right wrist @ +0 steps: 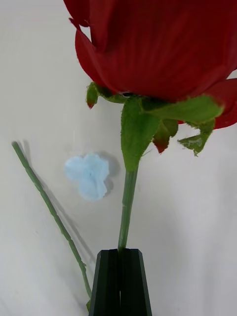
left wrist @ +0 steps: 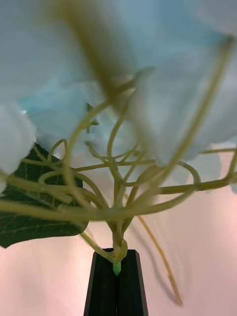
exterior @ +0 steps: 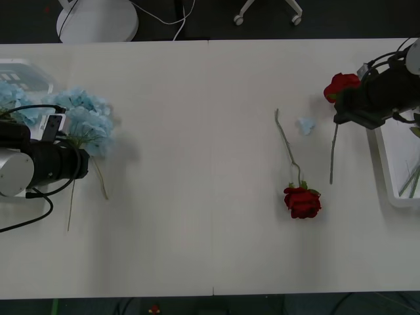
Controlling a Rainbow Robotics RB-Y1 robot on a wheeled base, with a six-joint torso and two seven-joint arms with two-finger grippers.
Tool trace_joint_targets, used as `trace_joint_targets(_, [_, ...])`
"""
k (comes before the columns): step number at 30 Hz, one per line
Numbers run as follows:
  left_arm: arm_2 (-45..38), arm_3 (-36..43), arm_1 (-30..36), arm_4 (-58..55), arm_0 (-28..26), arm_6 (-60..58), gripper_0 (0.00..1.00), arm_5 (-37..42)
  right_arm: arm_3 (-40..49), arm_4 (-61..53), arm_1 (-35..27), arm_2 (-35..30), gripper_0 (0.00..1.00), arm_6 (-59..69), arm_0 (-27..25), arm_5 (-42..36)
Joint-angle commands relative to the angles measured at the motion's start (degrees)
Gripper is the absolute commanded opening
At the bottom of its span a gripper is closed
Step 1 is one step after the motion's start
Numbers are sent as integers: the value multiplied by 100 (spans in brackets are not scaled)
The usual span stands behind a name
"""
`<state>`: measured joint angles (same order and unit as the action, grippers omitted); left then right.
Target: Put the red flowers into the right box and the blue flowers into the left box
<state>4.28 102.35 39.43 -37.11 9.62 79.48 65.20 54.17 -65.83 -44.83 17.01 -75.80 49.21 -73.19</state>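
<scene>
- Far right on the counter (exterior: 197, 131), right tool (right wrist: 120, 256) pinches a light rose (exterior: 341, 85) just under its bloom.
- Left tool (left wrist: 117, 261) pinches the soft hydrangea (exterior: 82, 121) stem base; a stiffer hold.

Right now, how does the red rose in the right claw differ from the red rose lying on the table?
The deep-red artificial rose held by the right claw is gripped on its thin green stem, bloom beside the white plastic tray. The other deep-red rose lies free mid-table, untouched, bloom toward the robot. A pale-blue petal scrap lies between them. Both share colour and long stems.
</scene>
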Motion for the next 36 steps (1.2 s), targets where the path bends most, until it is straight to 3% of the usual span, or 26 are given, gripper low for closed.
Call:
trace_joint_targets(1, [-622, 707, -68, -182, 189, -530, 0, 476, 191, 35, -825, -181, 0, -647, 546, -46])
trace_joint_targets(6, [-1237, 998, -68, -261, 268, -565, 0, 758, 147, 739, -1344, -189, 0, -1482, 572, -55])
trace_joint_targets(12, [-2063, 769, -59, -226, 822, -592, 0, 1259, -618, 1556, -1643, -119, 0, -2413, 555, -73])
trace_joint_targets(22, [-3232, -1033, 20, 64, 1762, -425, 0, 1408, -1716, 2567, -1133, 136, 0, -2510, 502, 613])
trace_joint_targets(28, [-3390, -2334, 310, 468, 2096, -108, 0, 933, -2288, 2874, -746, 180, 0, -2449, 458, 1799])
trace_joint_targets(34, [-3469, -3195, 530, 776, 2123, -38, 0, 362, -2507, 2874, -685, 470, 45, -2457, 308, 2467])
trace_joint_targets(36, [-3469, -3459, 600, 785, 2123, -12, 0, 134, -2507, 2751, -694, 461, 55, -2457, 291, 2467])
